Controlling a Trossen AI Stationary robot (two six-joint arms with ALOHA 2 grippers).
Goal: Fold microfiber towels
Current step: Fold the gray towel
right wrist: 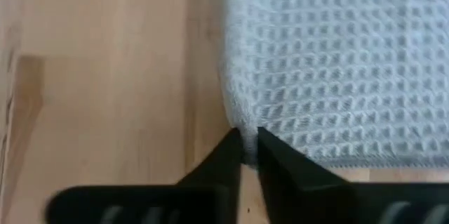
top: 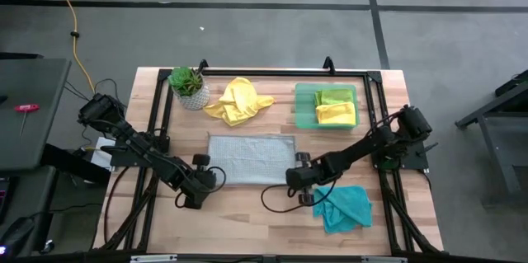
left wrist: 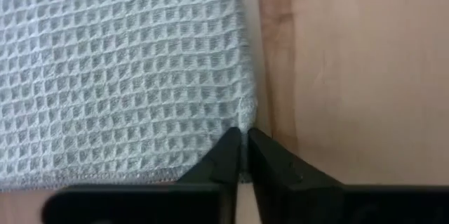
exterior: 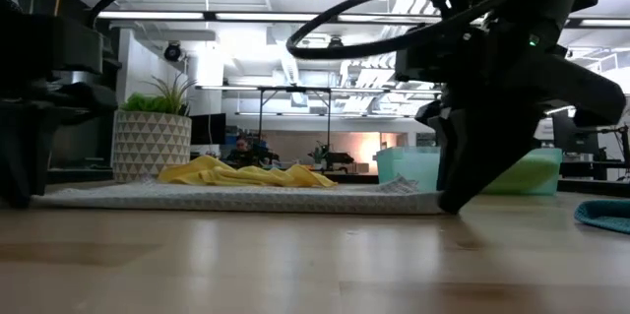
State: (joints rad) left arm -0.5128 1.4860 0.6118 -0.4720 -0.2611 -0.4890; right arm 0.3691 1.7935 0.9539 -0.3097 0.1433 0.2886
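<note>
- Already, two folded towels, a lime green towel (top: 333,96) and a yellow folded towel (top: 337,114), are lying in the green tray (top: 303,106) at the far right of the table (top: 247,205), so by my reading part of the work is finished.
- Meanwhile, a grey towel (top: 250,158) is lying flat in the middle of the table, already folded once in half; this looks like the one in hand.
- The left gripper (left wrist: 243,155) is pinching the near left corner of the grey towel, its fingers nearly meeting on the hem.
- The right gripper (right wrist: 248,155) is doing the same at the near right corner, clamped on a small bunch of cloth.
- Judging from this, the second fold is only beginning: both near corners are being held, while the cloth itself is lying flat on the wood.
- Two more are waiting: a crumpled yellow towel (top: 238,100) beside the potted plant (top: 188,86), and a rumpled teal towel (top: 342,205) near the front right.
- The grey towel is showing a waffle weave with a stitched edge, thin and limp, with a slight ripple at its right end in the low view.
</note>
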